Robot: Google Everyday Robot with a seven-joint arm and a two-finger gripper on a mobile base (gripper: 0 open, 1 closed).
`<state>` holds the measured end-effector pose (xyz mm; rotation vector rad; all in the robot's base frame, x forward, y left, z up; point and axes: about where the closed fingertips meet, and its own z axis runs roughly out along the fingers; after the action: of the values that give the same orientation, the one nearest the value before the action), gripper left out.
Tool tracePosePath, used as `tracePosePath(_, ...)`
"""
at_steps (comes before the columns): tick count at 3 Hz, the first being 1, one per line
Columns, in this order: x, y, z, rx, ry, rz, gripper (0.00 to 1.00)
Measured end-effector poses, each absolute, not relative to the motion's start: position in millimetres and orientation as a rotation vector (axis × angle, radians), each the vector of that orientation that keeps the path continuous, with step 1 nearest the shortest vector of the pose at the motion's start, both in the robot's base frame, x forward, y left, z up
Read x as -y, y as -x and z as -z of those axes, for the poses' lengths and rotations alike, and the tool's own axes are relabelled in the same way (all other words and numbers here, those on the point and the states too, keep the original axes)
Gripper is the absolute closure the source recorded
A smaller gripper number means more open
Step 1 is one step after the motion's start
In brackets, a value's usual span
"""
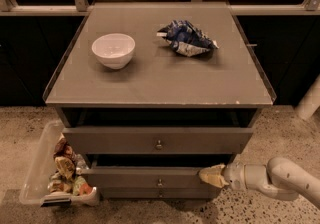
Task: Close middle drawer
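Low at the right of the frame, our hand (212, 176) rests against the right end of the middle drawer (130, 178); we cannot tell how wide it stands. That drawer sits bottom centre, partly pulled out, under a taller front (110, 141). At lower left a clear bin (37, 168) holds snack packets (65, 170). Farther up, the surface (160, 80) carries a white bowl (113, 50) and a crumpled blue bag (187, 38).

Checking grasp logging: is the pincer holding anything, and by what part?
Nothing visibly held. The pincer sits at the right end of the middle drawer front, away from its knob.
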<state>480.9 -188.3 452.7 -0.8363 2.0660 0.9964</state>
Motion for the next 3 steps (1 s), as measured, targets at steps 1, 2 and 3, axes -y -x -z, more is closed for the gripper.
tracePosePath(1,195.3,-462.6,-441.5,-2.121,0.798,-1.018,1.0)
tracePosePath(2,203.6,-439.3,-431.9,-2.191,0.769,-1.034,1.0)
tracePosePath(3,207.9,-436.8,-419.8,-2.21,0.742,-1.03,1.0)
